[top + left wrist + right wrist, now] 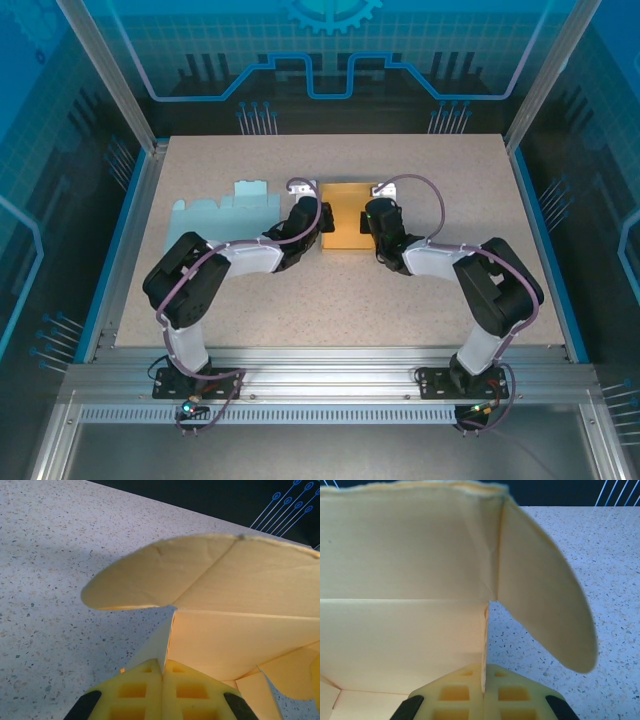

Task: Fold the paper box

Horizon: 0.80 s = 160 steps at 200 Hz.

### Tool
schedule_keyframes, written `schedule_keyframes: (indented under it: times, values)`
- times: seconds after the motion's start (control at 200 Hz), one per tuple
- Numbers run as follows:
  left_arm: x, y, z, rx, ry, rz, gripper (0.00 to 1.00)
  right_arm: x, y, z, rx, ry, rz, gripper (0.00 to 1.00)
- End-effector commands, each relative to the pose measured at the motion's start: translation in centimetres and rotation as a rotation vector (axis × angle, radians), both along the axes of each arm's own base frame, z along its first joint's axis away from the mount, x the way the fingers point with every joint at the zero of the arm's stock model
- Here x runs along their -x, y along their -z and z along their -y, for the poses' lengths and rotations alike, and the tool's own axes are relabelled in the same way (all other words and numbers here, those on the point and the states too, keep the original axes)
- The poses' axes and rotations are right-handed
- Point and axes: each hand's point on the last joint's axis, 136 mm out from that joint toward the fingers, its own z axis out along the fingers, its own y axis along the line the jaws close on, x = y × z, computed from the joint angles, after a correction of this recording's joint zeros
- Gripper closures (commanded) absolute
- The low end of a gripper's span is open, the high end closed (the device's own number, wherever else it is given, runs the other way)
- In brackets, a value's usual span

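Left tool (162,669) and right tool (484,674) pinch box (345,215) sides.

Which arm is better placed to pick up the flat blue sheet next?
Left. The blue sheet lies left of the yellow box, beside the left tool; the right tool sits across the box. Both pinch box walls, so it must let go first.

Overhead: bright, even, sharp.
Left wrist: soft shadow on table (45,645) at 10 o'clock (beside the paper box (150,575)).
Right wrist: foreground blurred at 6 o'clock.
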Motion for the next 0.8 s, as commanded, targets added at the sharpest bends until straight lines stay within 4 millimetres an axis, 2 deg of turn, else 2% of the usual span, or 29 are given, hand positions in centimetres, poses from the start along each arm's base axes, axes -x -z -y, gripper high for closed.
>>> schedule_keyframes:
  times: [0.0, 0.265, 0.57, 0.795]
  values:
    - [2.0, -1.6, 5.5, 0.135, 0.168, 0.041, 1.00, 0.7, -0.3, -5.0, -0.097, -0.170, 0.005, 0.95]
    - [2.9, -0.3, 5.3, 0.117, 0.171, 0.015, 1.00, 1.2, 0.4, -4.6, -0.097, -0.162, -0.005, 0.96]
    - [4.6, 2.1, 4.0, 0.102, 0.161, -0.040, 1.00, 2.2, 0.8, -3.8, -0.088, -0.154, -0.013, 0.96]
    - [5.5, 2.5, 3.4, 0.085, 0.167, -0.045, 1.00, 2.7, 1.2, -3.5, -0.080, -0.157, -0.024, 0.96]
